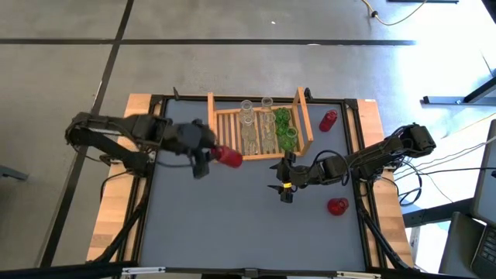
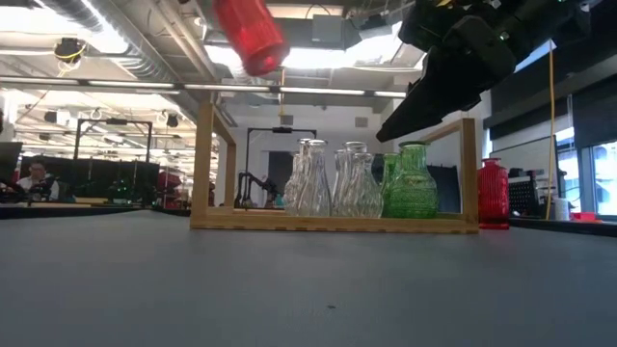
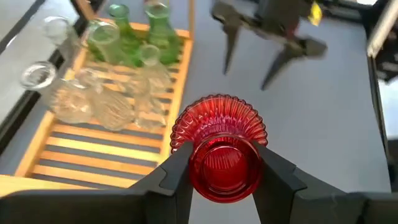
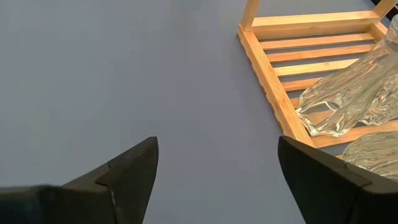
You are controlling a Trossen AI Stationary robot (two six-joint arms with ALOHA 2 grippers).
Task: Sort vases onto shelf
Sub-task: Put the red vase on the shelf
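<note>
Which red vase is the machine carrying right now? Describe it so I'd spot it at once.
Start at the wooden shelf in the middle of the grey table, then look to its left end. There the left gripper holds a ribbed red vase lifted above the table. The other two red vases stand on the table to the right, with nothing gripping them.

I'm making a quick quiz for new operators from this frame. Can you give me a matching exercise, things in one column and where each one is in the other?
Things:
1. left hand
2. right hand
3. green vases
4. upright red vase

Places or states:
A. on the table outside the shelf
B. open and empty, above the table
C. gripping a red vase
D. standing in the shelf

Pairs: 1-C, 2-B, 3-D, 4-A
</note>
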